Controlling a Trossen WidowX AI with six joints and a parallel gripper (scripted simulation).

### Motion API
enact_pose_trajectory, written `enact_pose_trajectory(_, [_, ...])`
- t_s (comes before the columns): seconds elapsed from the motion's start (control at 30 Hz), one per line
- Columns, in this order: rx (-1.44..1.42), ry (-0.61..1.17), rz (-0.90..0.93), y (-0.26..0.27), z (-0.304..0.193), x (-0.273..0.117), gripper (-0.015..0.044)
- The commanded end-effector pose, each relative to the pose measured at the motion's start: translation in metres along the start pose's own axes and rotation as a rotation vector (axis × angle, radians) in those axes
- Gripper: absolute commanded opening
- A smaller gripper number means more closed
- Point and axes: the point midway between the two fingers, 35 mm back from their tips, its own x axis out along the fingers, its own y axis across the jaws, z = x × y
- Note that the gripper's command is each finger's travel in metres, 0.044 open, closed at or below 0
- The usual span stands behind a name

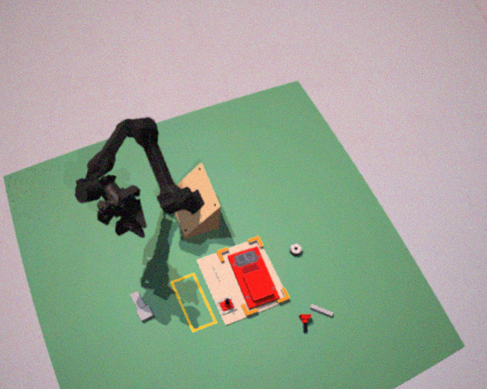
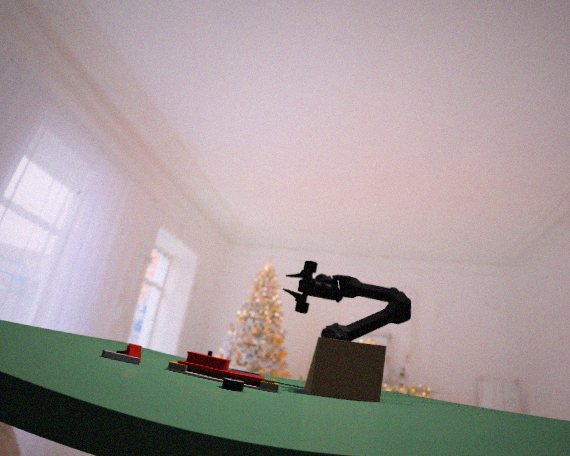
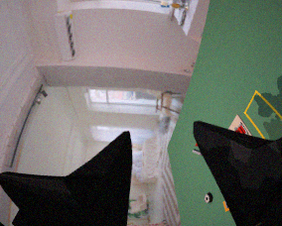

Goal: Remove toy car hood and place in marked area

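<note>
the hand fills the wrist view, fingers parted halfway on nothing, high above the counter. the top view shows the hood on the red toy car, right of the yellow marked area.

Pale pinkish walls and ceiling, 2 bright windows at left, a lit Christmas tree behind.

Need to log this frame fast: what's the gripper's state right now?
Gripper: open, holding nothing, raised in the air well away from the toy car.
</note>
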Motion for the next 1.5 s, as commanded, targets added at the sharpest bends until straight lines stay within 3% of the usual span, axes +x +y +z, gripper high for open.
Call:
enact_pose_trajectory(0.0, [0.001,0.002,-0.002,0.0,0.0,0.001,0.0247])
enact_pose_trajectory(0.27, [0.062,0.179,-0.117,-0.023,0.005,0.047,0.044])
enact_pose_trajectory(0.63, [0.105,0.525,-0.383,-0.058,-0.027,0.139,0.044])
enact_pose_trajectory(0.87, [-0.025,0.706,-0.547,-0.074,-0.07,0.196,0.044])
enact_pose_trajectory(1.47, [-0.471,0.992,-1.023,-0.117,-0.201,0.273,0.044])
